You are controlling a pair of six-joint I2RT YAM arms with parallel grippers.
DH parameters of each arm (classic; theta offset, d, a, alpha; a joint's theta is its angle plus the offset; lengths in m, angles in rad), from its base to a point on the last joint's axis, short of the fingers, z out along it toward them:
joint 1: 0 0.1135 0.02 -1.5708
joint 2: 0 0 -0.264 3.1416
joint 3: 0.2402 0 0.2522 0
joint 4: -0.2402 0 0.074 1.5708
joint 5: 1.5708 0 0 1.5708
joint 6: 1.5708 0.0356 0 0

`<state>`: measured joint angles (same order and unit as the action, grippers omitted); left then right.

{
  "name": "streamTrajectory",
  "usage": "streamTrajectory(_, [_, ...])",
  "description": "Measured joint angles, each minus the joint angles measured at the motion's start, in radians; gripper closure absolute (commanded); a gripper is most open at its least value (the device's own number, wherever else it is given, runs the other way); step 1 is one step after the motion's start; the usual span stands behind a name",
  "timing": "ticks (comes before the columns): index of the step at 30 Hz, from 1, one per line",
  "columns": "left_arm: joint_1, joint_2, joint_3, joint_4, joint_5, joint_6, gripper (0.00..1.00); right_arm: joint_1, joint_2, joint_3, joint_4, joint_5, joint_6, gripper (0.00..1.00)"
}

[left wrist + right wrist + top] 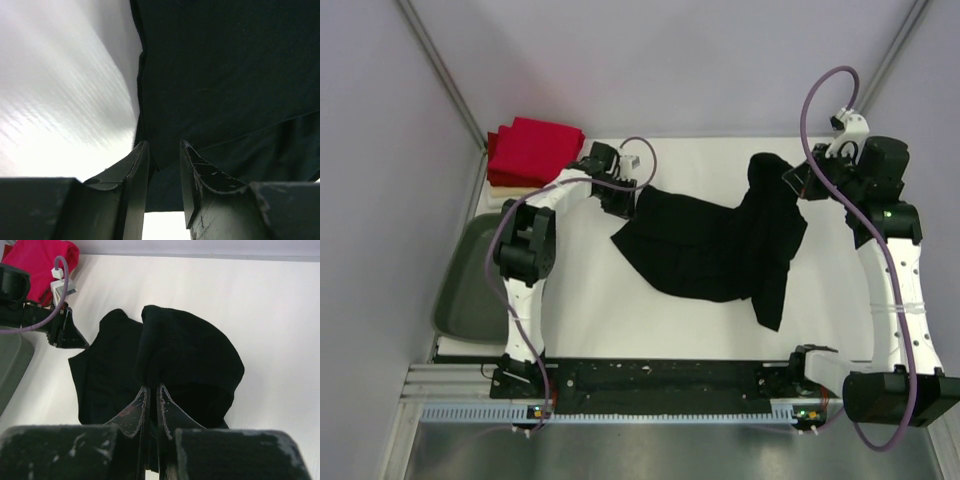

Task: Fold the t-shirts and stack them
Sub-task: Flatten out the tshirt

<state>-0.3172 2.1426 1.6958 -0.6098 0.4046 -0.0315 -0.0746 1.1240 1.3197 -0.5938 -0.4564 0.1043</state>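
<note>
Step in hand, as I read it: spread the soft plain black t-shirt (710, 250) flat before the first fold. It lies crumpled on the white surface (620, 330), just beside the stack of folded red t-shirts (533, 148), on the stack's right-arm side.

Right gripper (152, 387) is at the shirt's end farthest from the stack. It is closed tight on a bunch of black cloth and holds it up off the surface, with the fabric draping down in a thick fold.

Left gripper (164, 147) is at the shirt corner nearest the stack, jaws partly open with a narrow gap. The cloth edge runs up to that gap, but I can't tell if any of it is pinched.

To do it well, my take:
- Get the left gripper onto a single layer at that near-stack corner and close fully.
- Draw the right gripper away from the stack, low over the surface, so the draped fold opens out.
- Risk — the right gripper looks to have several layers bunched, so the shirt may come out doubled. If so, re-grip at a hem or shoulder.
- Don't let the left gripper nudge the stack.
</note>
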Motion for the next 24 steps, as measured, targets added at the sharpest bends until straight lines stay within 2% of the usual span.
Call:
streamTrajectory(8, [-0.025,0.061,0.028,-0.052,-0.034,-0.026,0.64,0.0,-0.005,-0.004,0.001,0.0,-0.007,1.0])
streamTrajectory(15, [-0.026,0.054,0.024,-0.066,-0.071,-0.021,0.57,0.0,-0.005,-0.004,0.001,-0.001,-0.008,1.0])
streamTrajectory(21, [-0.029,0.016,-0.029,-0.066,-0.111,0.001,0.61,0.0,-0.005,-0.004,0.001,-0.001,-0.015,1.0])
streamTrajectory(24, [-0.032,0.016,-0.029,-0.066,-0.116,0.007,0.67,0.0,-0.005,-0.004,0.001,-0.001,-0.016,1.0])
